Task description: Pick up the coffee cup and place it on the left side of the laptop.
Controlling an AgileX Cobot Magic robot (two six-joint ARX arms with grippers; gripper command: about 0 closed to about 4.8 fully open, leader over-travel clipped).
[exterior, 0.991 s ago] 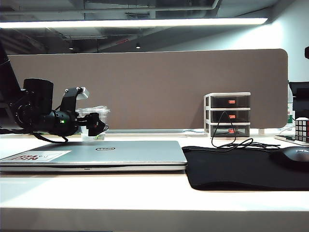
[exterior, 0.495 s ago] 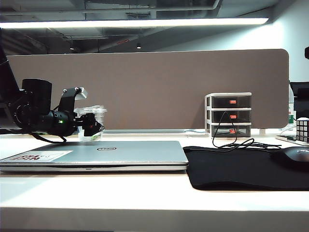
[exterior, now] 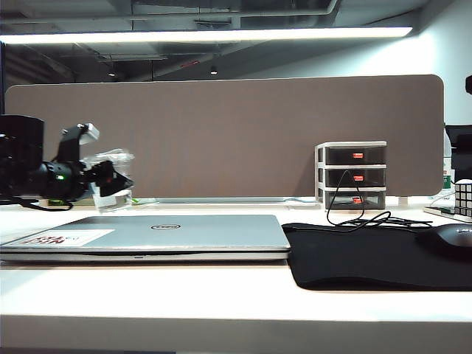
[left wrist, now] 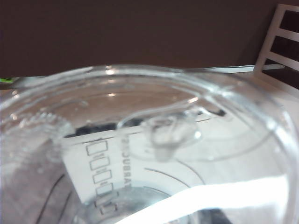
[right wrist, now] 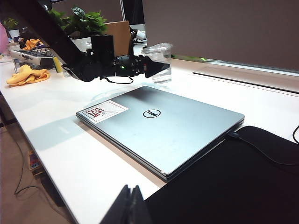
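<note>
Left gripper [exterior: 110, 179] clamped on coffee cup [exterior: 112, 181], at laptop's [exterior: 158, 232] ten o'clock; carry upright, level (right gripper [right wrist: 131, 205] shut, idle).

The cup [right wrist: 159, 62] between the left tool's [right wrist: 156, 67] matt black fingers is clear, glossy plastic. Below that tool, the laptop [right wrist: 161, 128] shows brushed silver metal with a paper sticker [right wrist: 102, 111]. Near the right tool [right wrist: 129, 204], the mat [right wrist: 243, 182] looks like matt black cloth on the smooth white desk [right wrist: 60, 135].
</note>
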